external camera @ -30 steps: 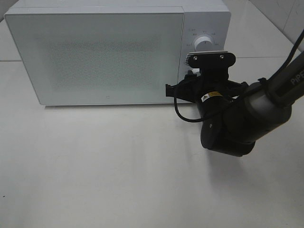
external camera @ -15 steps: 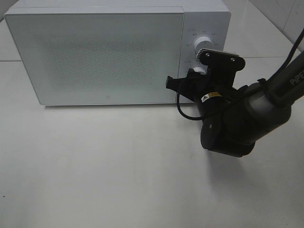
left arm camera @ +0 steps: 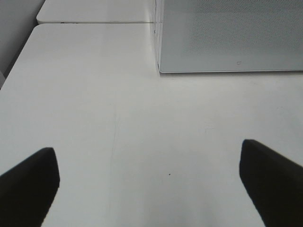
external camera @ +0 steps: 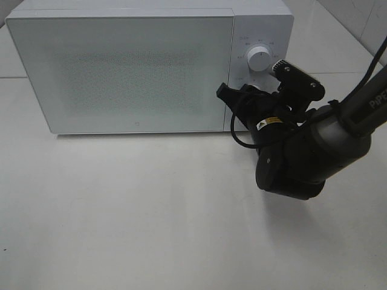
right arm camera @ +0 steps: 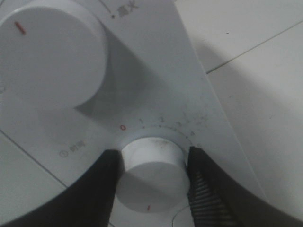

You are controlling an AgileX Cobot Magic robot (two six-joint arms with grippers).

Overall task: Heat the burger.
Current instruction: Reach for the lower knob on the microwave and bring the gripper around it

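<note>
1. Right hand (right arm camera: 152,163) has rolled clockwise since a second ago, clamped on the lower knob (right arm camera: 150,153) of the microwave (external camera: 139,66).
2. Left hand (left arm camera: 147,151) hangs wide open over the table (left arm camera: 118,118), holding nothing.
3. Can't tell where the burger is; microwave door (external camera: 121,36) is shut.

On the white control panel of the microwave (right arm camera: 156,61), black characters 高火 stand beside the upper knob (right arm camera: 52,52), which bears a short red line. Along the rim of the lower knob (right arm camera: 151,165) runs a scale: a red 0, then black 1, 2, 3 and 4; the marks beyond, by a finger of the right pincer (right arm camera: 152,163), are too faint to read. A small clock sign with grey 时间 stands near the 0. In the high view the right arm (external camera: 357,115), at 3 o'clock, shows white letters "PiPE", cut by the edge. Its yellow label (external camera: 269,122) and the grey print ringing the upper knob from 9 to 3 o'clock are too small to read.
</note>
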